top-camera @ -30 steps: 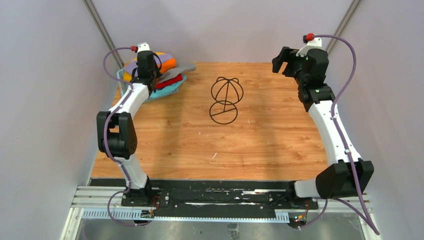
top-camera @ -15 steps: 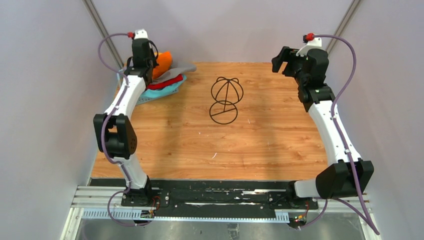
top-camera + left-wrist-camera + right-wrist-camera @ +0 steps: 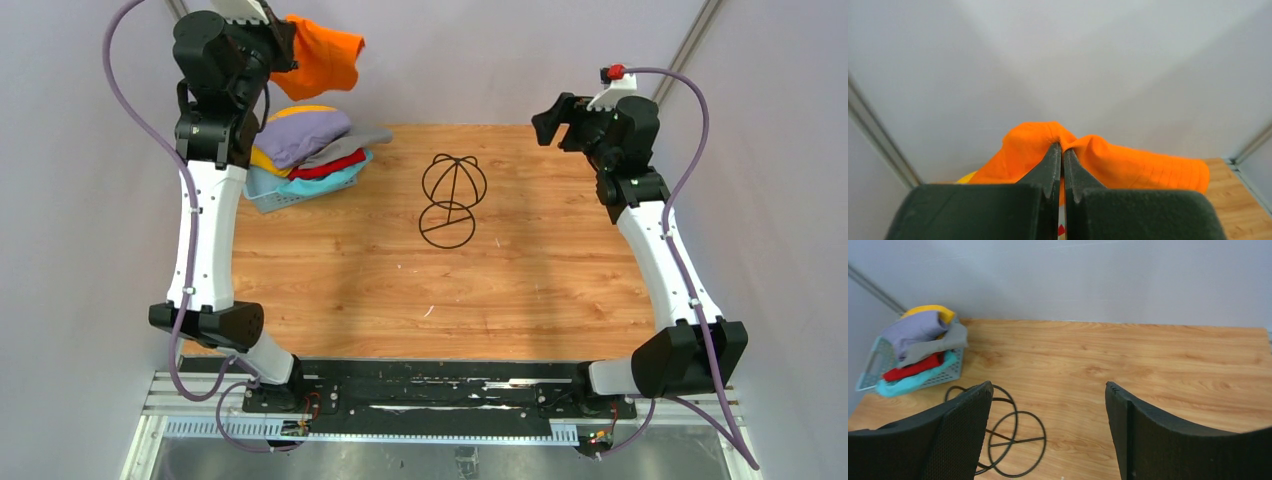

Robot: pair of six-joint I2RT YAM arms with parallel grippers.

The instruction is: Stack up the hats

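Over wood table [image 3: 400, 290], mid-carry: orange hat [image 3: 320, 55] held high, pinched in closed left claw [image 3: 1063, 148]; right claw [image 3: 1048, 386] gaping, empty. Next, likely: lower onto stand [image 3: 452, 200].

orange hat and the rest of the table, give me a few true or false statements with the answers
1. The left gripper is shut on the orange hat, which hangs in the air above the basket. True.
2. The right gripper holds a hat. False: its jaws stand wide open with nothing between them.
3. In the basket pile, the lavender hat lies above the red hat. True.
4. A hat sits on the wire stand. False: the stand is bare.
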